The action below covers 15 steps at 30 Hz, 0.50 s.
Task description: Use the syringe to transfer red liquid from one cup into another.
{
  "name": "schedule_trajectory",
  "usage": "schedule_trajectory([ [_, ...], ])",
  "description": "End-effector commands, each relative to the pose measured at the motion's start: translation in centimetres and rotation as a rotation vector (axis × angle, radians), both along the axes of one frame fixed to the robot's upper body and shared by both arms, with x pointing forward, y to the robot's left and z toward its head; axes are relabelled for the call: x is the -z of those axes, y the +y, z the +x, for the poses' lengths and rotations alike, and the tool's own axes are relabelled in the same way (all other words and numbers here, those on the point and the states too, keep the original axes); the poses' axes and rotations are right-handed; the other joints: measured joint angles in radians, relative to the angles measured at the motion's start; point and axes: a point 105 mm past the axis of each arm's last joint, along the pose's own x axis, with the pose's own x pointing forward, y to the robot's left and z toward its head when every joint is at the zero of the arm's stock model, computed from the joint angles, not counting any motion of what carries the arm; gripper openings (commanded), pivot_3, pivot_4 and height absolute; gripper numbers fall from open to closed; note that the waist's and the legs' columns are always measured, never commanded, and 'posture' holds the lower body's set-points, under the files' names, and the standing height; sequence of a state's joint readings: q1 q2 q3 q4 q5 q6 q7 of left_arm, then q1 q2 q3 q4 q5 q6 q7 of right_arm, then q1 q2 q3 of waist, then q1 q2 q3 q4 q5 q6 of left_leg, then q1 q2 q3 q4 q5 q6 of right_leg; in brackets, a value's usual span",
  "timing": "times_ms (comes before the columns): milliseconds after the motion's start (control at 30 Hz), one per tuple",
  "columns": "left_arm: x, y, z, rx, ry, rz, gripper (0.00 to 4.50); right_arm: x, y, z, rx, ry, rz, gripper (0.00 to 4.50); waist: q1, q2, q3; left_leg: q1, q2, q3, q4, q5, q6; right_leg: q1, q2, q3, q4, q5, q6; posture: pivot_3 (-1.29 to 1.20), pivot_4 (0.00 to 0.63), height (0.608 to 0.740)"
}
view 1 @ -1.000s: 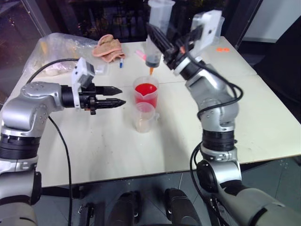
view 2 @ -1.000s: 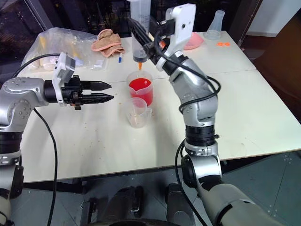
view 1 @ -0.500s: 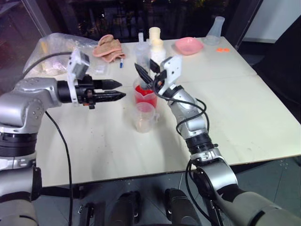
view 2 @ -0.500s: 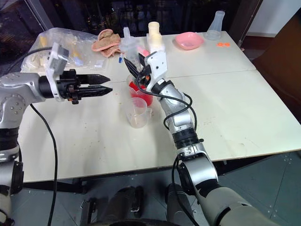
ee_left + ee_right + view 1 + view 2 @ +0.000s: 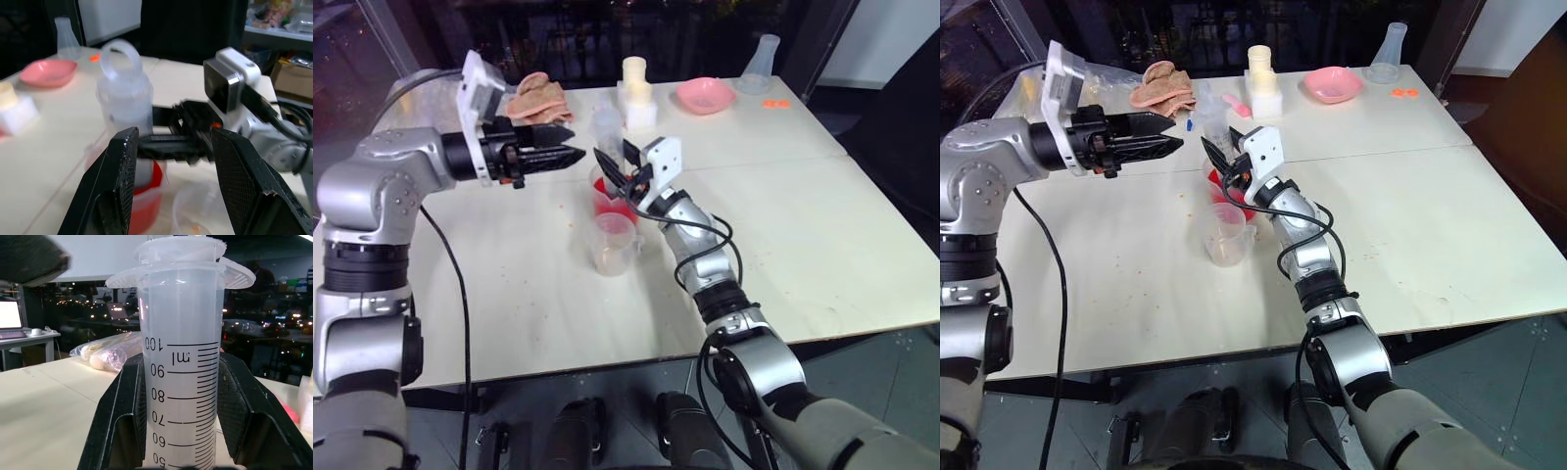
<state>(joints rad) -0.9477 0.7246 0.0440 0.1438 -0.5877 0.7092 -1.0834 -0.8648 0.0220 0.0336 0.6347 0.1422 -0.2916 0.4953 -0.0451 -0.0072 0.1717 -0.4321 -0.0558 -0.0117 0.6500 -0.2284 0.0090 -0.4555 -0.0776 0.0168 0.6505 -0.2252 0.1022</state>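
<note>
Fingers checked first: found the right pair (image 5: 122, 421) pressed against both sides of the syringe (image 5: 181, 357), pinching its clear barrel just under the flange, with the plunger head sitting close on that flange. Found the left pair (image 5: 120, 186) spread wide, touching nothing.

Took the beaker (image 5: 607, 208) as the landmark, mid-table (image 5: 822, 225). Saw the cup (image 5: 613, 243) just on the near side of the beaker, upright, with a thin orange-red trace at its bottom; could not tell whether the two walls touched. Noted red liquid (image 5: 603, 206) filling the lower part of the beaker. Saw the syringe standing about upright with its lower end down inside the beaker and its ringed plunger top well above the rim. Could not make out the orange tip behind the red. Placed the right gripper (image 5: 619, 162) directly above the beaker's rim, reaching in from the beaker's right.

Placed the left gripper (image 5: 574, 143) above and to the left of the beaker, pointing level toward the syringe, near it but apart.

Farther back, beyond the beaker: spotted a crumpled cloth (image 5: 536, 96) to the left, a pale yellow-and-white block (image 5: 634, 93) just right of straight behind, then a pink bowl (image 5: 703, 94) farther right, and a flask (image 5: 760, 51) at the far right corner.
</note>
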Motion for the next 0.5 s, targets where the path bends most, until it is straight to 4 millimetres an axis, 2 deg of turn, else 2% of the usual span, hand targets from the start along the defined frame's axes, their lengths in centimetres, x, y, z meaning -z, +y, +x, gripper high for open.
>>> schedule_trajectory([
  [33, -2.0, -0.8, 0.3, 0.018, -0.084, -0.026, 2.42, -1.8, 0.3, -0.5, -0.014, -0.064, 0.023, 1.35, 0.000, 0.000, 0.000, 0.000, 0.000, 0.000, 0.000, 0.000, 0.000, 0.000, 0.000, 0.000, 0.000, 0.000, 0.000, 0.00, 0.150, 0.740],
  [167, -2.4, -1.5, 1.0, 0.026, -0.103, -0.044, 2.42, -1.7, 0.3, -0.6, -0.022, -0.062, 0.014, 1.35, 0.000, 0.000, 0.000, 0.000, 0.000, 0.000, 0.000, 0.000, 0.000, 0.001, 0.000, 0.000, 0.000, 0.000, 0.000, 0.00, 0.150, 0.740],
  [500, -1.8, -2.7, 2.2, 0.042, -0.108, -0.052, 2.42, -1.6, 0.2, -0.8, -0.032, -0.063, -0.001, 1.35, 0.000, 0.000, 0.000, 0.001, 0.000, 0.000, 0.000, -0.001, 0.001, 0.001, 0.000, 0.000, 0.000, 0.000, 0.000, 0.00, 0.150, 0.740],
])
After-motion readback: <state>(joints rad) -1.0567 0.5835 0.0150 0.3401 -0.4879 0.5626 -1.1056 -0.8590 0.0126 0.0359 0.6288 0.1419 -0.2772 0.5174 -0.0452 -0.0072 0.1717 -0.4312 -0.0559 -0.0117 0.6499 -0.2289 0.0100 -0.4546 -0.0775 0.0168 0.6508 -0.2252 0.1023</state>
